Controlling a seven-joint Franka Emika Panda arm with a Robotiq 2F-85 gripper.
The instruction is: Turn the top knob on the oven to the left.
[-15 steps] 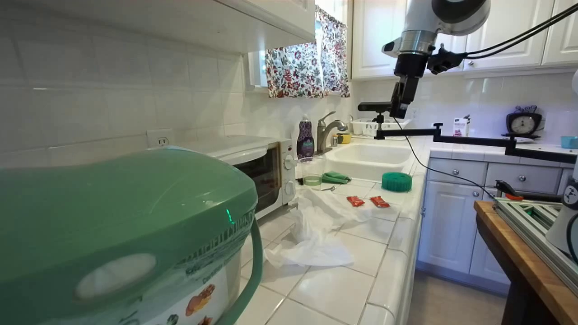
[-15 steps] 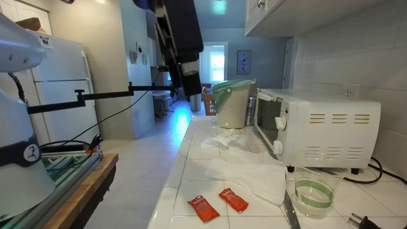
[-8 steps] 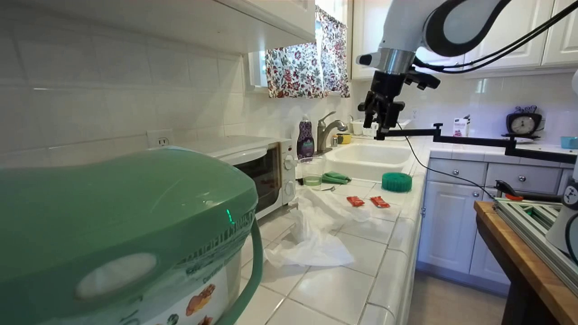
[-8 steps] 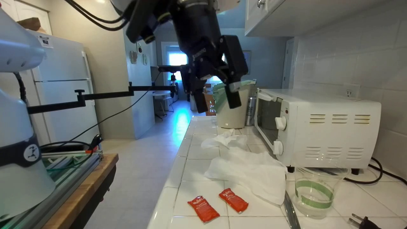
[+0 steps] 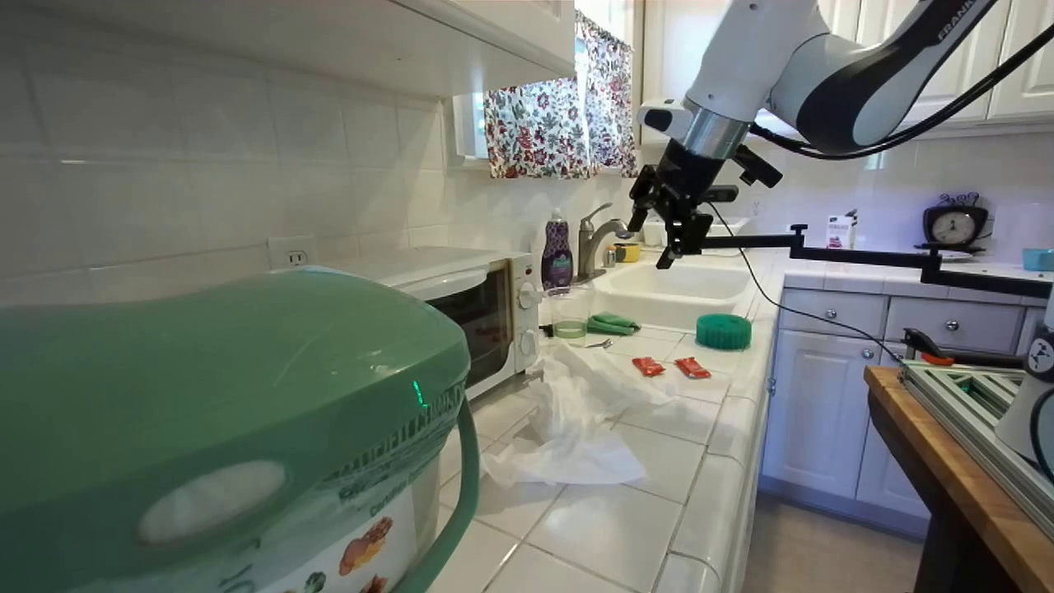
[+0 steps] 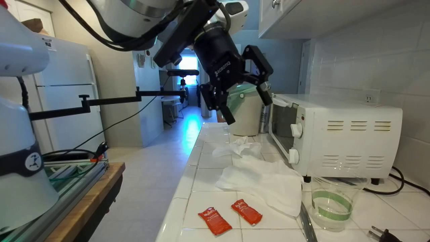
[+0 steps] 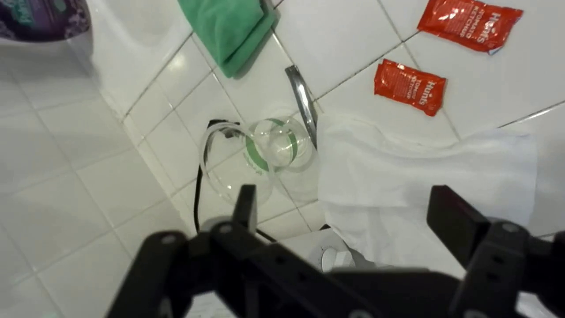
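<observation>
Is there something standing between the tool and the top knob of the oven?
Nothing visible stands between the tool and the top knob. The clear cup is near, but beside the oven, off that line.

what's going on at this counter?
A robot gripper hangs open and holds nothing above the tiled counter. Its job is to turn the top knob of the white toaster oven left, but it isn't touching the knob. Two red ketchup packets and a clear cup sit on the tiles, unhandled.
</observation>
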